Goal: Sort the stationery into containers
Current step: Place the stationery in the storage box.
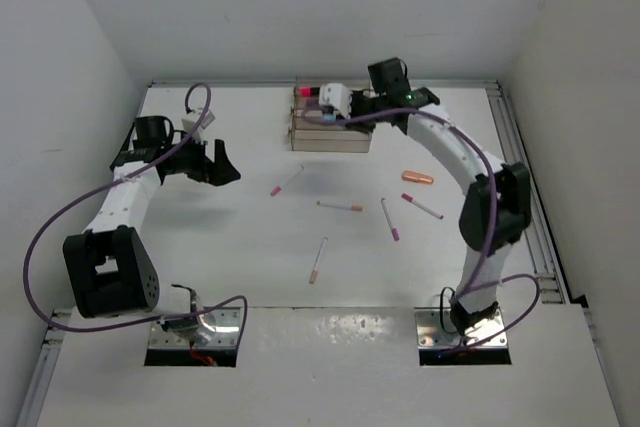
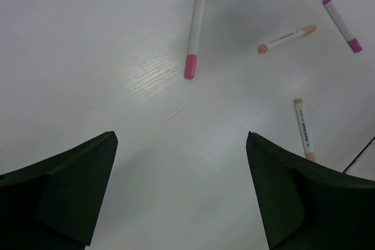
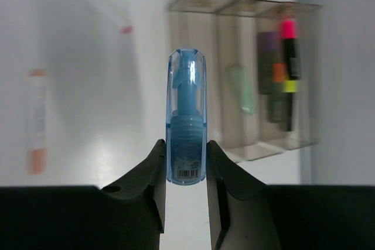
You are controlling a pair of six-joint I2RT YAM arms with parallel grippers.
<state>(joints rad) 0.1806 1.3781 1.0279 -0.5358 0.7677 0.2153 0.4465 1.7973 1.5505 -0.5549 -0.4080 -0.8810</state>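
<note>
The left gripper (image 2: 181,191) hangs over the left side of the white desk (image 1: 240,247), its dark fingers spread wide with nothing between them. To its right, thin white pens lie scattered and apart from one another on the desk: a pink-capped pen (image 1: 286,182), an orange-tipped pen (image 1: 318,260) nearer the arms, a second orange-tipped pen (image 1: 340,206), a purple-tipped pen (image 1: 389,219) and a magenta-tipped pen (image 1: 421,206). A stubby peach piece (image 1: 417,177) lies just beyond the last.

At the far middle of the desk stands the stepped block of clear greyish plastic trays (image 1: 330,137). The right gripper (image 3: 186,156) is above it, clamped on a translucent pale blue piece (image 3: 186,115) that stands upright between the fingers, in no tray. In the right wrist view one tray holds a pale green piece (image 3: 241,89). The tray beside it holds black highlighters (image 3: 280,80) with purple, orange and pink caps.
</note>
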